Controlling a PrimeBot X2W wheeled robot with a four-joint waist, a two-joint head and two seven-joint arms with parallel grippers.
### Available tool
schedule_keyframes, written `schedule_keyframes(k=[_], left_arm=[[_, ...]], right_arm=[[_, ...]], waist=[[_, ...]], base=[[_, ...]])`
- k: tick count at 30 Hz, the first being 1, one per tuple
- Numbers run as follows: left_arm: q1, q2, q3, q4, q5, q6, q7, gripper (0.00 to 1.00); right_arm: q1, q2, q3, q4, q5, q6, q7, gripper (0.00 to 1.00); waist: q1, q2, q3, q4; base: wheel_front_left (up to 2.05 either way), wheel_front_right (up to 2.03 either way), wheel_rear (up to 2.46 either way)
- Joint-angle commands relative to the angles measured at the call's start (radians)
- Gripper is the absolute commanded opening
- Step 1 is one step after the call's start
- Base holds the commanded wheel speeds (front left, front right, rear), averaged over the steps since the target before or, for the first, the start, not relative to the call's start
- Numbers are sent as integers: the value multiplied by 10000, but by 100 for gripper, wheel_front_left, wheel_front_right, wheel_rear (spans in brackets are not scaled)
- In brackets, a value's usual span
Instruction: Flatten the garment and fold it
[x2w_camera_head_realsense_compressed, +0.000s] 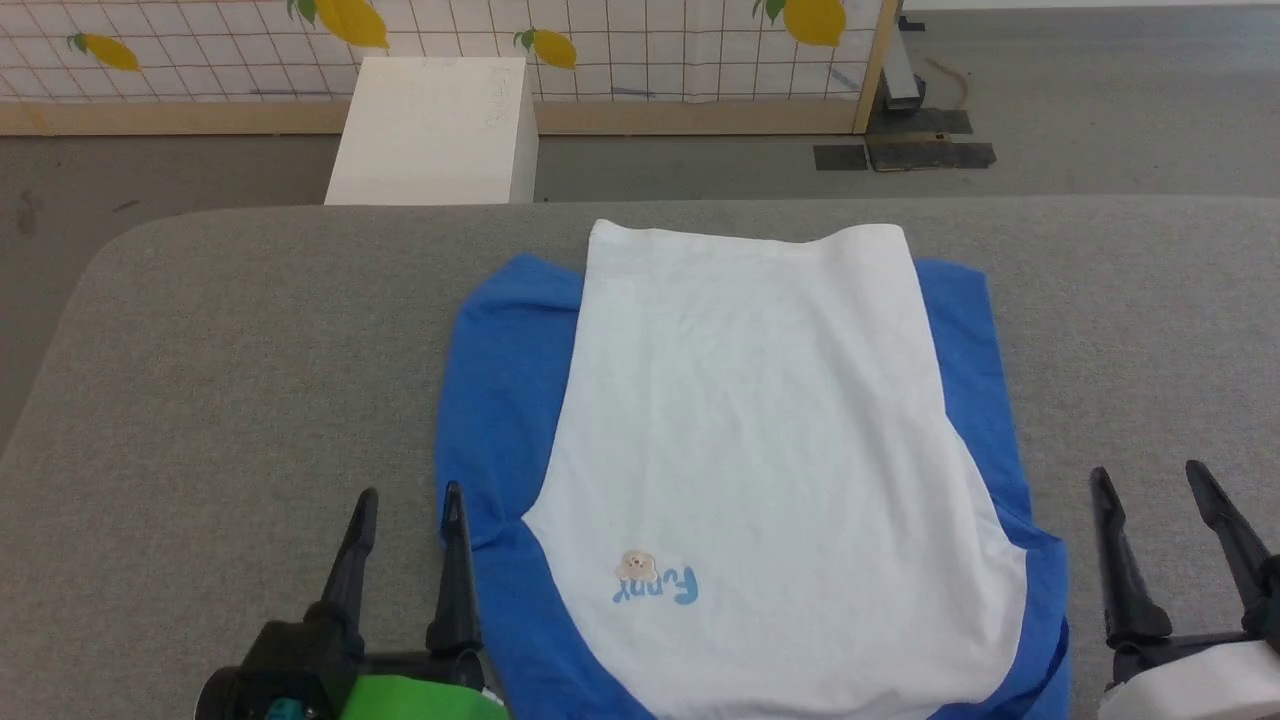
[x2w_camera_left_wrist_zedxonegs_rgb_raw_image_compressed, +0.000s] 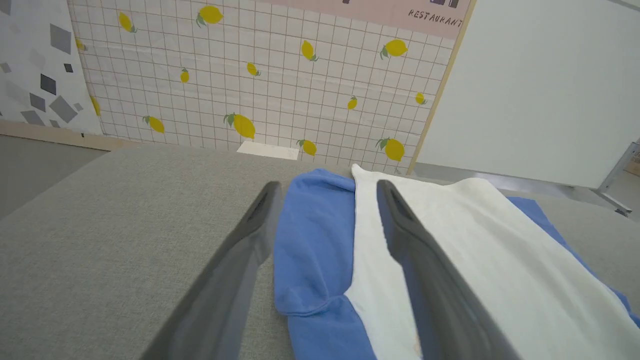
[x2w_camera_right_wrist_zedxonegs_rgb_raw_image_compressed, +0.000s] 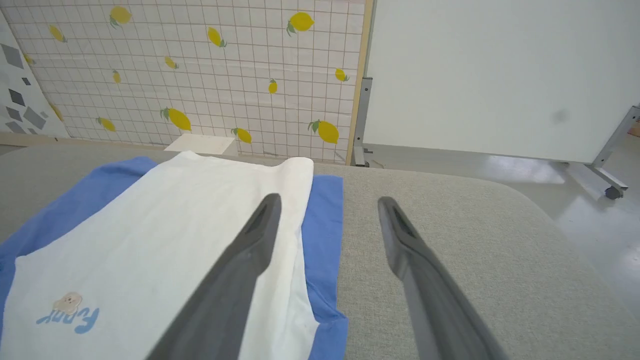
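Note:
The garment lies on the grey table, a white T-shirt body with blue sleeves showing along both sides, chest end nearest me, its small "Funny" lettering upside down. My left gripper stands open at the lower left, just left of the blue sleeve edge, holding nothing. In the left wrist view its right finger overlaps the cloth. My right gripper stands open at the lower right, beside the garment's right edge, with nothing between its fingers.
The grey padded table has bare room left and right of the shirt. A white box stands on the floor beyond the far edge, in front of a lemon-patterned partition. A white panel on castors stands at the right.

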Motion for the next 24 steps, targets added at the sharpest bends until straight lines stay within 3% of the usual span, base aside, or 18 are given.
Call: schedule_keyframes(k=[1, 5, 13, 19, 24], left_arm=[[-72, -297, 120, -85, 558, 52, -69, 100], [240, -879, 384, 139, 1527, -272, -74, 100], [343, -1432, 1377, 220, 2289, -1158, -76, 100], [-1083, -706, 1636, 406, 2468, -2242, 27, 100], [-3308, -179, 1803, 604, 1643, -3173, 1764, 100]], right_arm=[[-146, 44, -37, 257, -255, -13, -564, 100], [-28, 71, -141, 1122, -518, -13, -1701, 100], [-159, 76, -29, 2048, -159, -13, -2474, 100], [-481, 76, -1, 1872, -245, -13, -2558, 100], [-819, 77, 92, 1613, -253, -13, -2615, 100]], waist=[[0, 0, -24, 30], [0, 0, -80, 93], [0, 0, 28, 64], [0, 0, 514, 88], [0, 0, 1206, 41]], base=[[0, 0, 0], [0, 0, 0], [0, 0, 0], [0, 0, 0], [0, 0, 0]])
